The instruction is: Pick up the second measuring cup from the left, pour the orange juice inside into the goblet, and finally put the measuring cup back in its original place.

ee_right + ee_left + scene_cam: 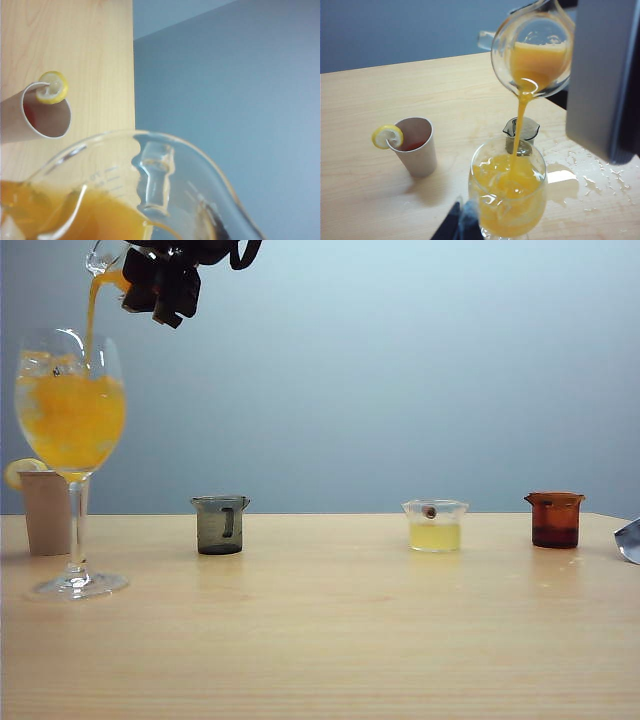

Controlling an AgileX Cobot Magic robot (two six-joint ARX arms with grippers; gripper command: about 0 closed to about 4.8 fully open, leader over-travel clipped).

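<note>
Tilted above goblet [70,420] near left table [350,640] edge: second measuring cup [105,258] pouring orange juice [92,310], right gripper [160,285] jaws grasping it. Left gripper [457,225] jaws shut on nothing.

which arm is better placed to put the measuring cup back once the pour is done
Right, probably: the right gripper already holds the tilted measuring cup above the goblet. The left gripper is barely visible, beside the goblet and carrying nothing.
</note>
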